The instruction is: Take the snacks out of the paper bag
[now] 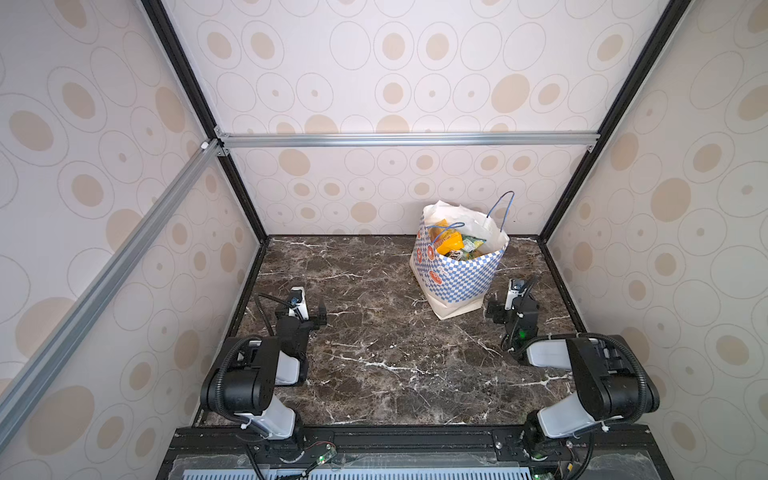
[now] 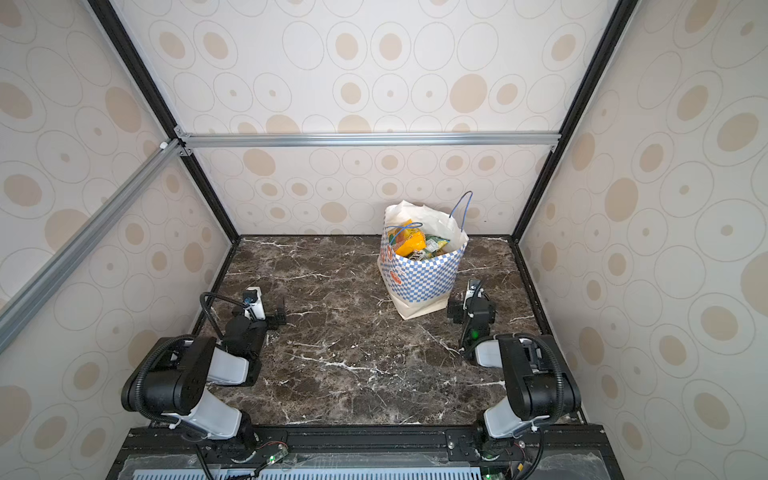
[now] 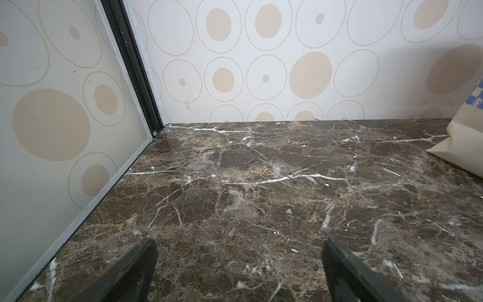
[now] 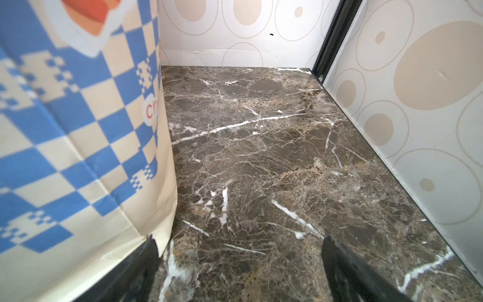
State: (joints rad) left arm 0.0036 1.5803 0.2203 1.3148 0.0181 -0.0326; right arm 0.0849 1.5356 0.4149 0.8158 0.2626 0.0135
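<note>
- Marble table (image 1: 374, 365); bag (image 1: 457, 278) upright; snacks (image 1: 451, 243) inside
- Right gripper (image 4: 239, 241) just beside bag; released, empty
- Left gripper (image 3: 238, 244) well apart from bag; released, empty

The dark brown marble-look tabletop (image 1: 374, 340), veined in white, carries a white paper bag (image 1: 457, 278) with a blue checkered band. It stands upright, right of the middle, toward the far edge.

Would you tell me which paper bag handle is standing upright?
In both top views, the right-hand handle stands up; the left-hand handle droops over the snacks.
</note>
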